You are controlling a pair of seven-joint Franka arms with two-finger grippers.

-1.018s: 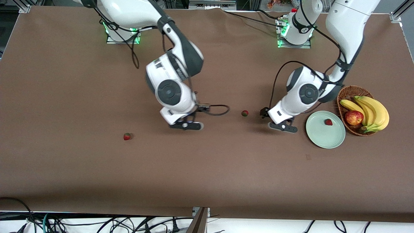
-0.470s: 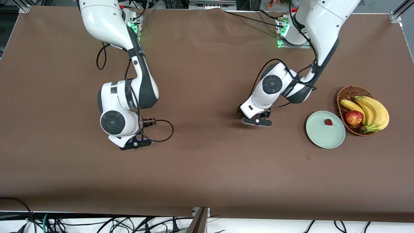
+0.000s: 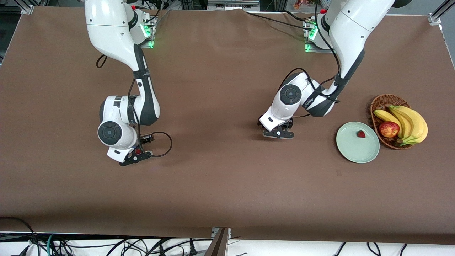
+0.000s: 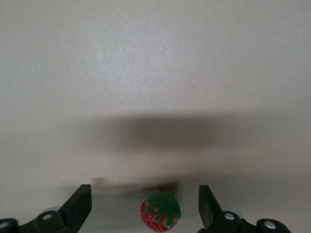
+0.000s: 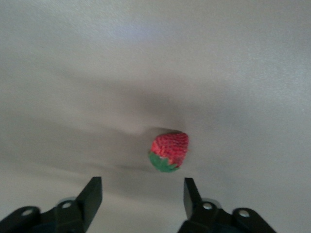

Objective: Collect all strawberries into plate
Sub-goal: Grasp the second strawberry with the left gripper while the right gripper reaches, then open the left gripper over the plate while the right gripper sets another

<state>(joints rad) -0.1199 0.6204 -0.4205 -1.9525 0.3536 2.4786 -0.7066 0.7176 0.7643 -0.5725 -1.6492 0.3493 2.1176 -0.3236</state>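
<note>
Both arms swung over strawberries, left gripper [image 4: 145, 208] fingers wide astride one [image 4: 161, 218], right gripper [image 5: 143, 199] fingers apart near another [image 5: 169, 151], open cloth around.

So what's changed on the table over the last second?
Both arms swung toward the right arm's end. The right gripper came down over one strawberry, the left gripper over another; both are open, neither berry gripped. The third strawberry on the plate, the basket, apple and bananas stayed put.
</note>
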